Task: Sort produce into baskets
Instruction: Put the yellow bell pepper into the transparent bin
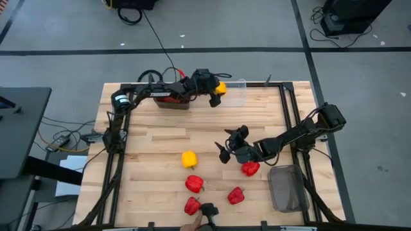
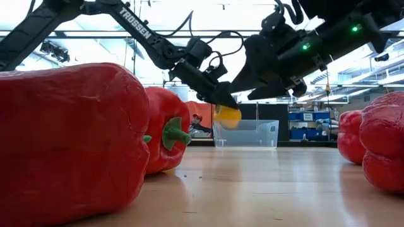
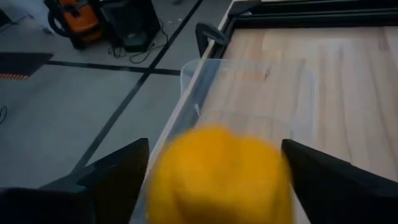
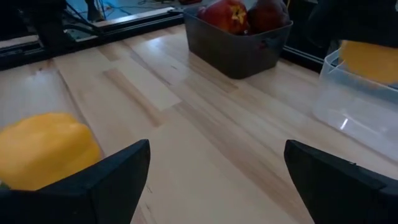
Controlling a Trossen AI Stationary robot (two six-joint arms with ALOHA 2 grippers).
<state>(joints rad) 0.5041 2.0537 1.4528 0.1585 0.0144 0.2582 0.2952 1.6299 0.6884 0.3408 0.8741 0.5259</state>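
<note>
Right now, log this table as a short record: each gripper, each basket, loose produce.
left gripper: open, at the clear bin's edge, yellow pepper between its fingers, seemingly being let go
right gripper: open, empty, mid-table, near the loose yellow pepper
dark grey bin: far edge, holds red and maroon fruit
clear bin: far edge, empty inside
mesh bin: near right corner
red peppers: four loose, e.g.

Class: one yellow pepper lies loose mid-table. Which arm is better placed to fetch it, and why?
The right arm. Its open claw hovers beside the loose yellow pepper, while the left claw is busy with another yellow pepper over the clear bin.
</note>
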